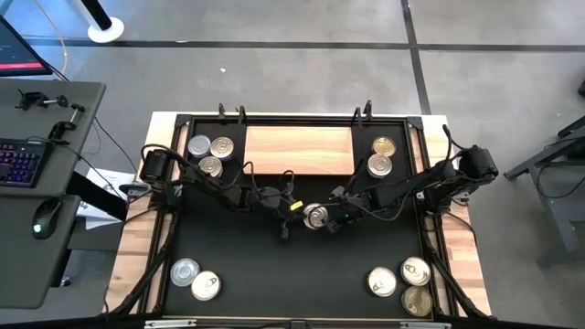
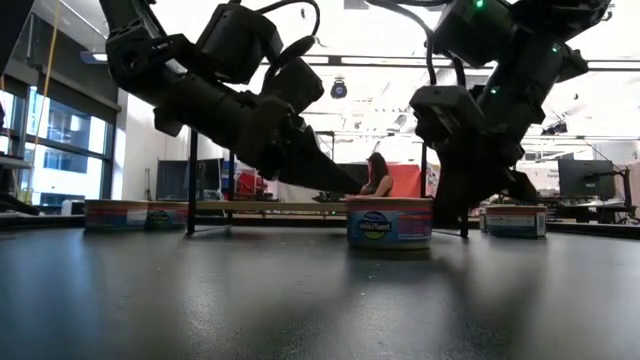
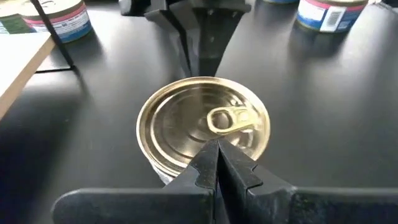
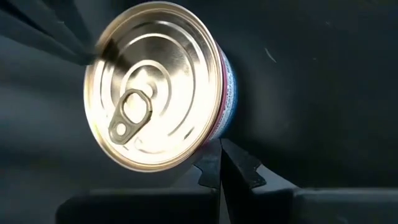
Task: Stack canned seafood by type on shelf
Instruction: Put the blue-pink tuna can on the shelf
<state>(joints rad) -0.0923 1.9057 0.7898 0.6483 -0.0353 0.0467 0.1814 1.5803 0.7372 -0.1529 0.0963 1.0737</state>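
Pull-tab tin (image 1: 316, 216) sits mid-mat (image 1: 274, 274), below the wooden shelf (image 1: 299, 150). Left gripper (image 3: 217, 163) and right gripper (image 4: 222, 163), both pinched closed and empty, flank it. Other tins (image 1: 209, 154) cluster beside the shelf and at near corners. Its blue label (image 2: 389, 226) is unreadable.

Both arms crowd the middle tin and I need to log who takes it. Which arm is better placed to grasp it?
Probably the right. Its gripper sits right beside the gold-lidded round tin on the black mat, while the left gripper is a little farther off. Both have fingers shut, so either must open first.
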